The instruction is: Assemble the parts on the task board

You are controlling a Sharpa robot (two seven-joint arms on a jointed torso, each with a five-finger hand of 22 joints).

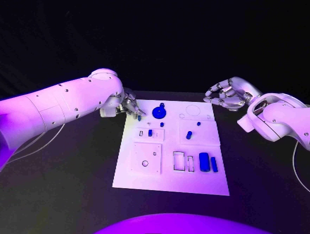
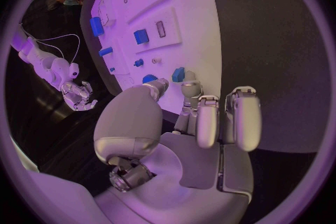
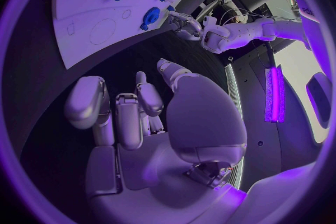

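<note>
The white task board (image 1: 170, 181) lies mid-table. My left hand (image 1: 129, 105) hovers at its far left corner and reaches for a small blue part (image 1: 139, 117), thumb and fingertip still apart; that small blue part (image 2: 178, 74) shows past the fingertips (image 2: 190, 89). Just beside it on the board sits a round blue gear (image 1: 159, 113). My right hand (image 1: 229, 94) hangs over the dark table off the board's far right corner, fingers half bent and apart, holding nothing. The left hand (image 3: 186, 26) and the gear (image 3: 150, 14) also appear in the right wrist view.
Other blue parts sit on the board: small pegs (image 1: 150, 132), a slanted piece (image 1: 188, 135), and two long cylinders (image 1: 204, 161) at the near right. A square recessed plate (image 1: 146, 158) lies near left. Black table (image 1: 63, 185) surrounds the board.
</note>
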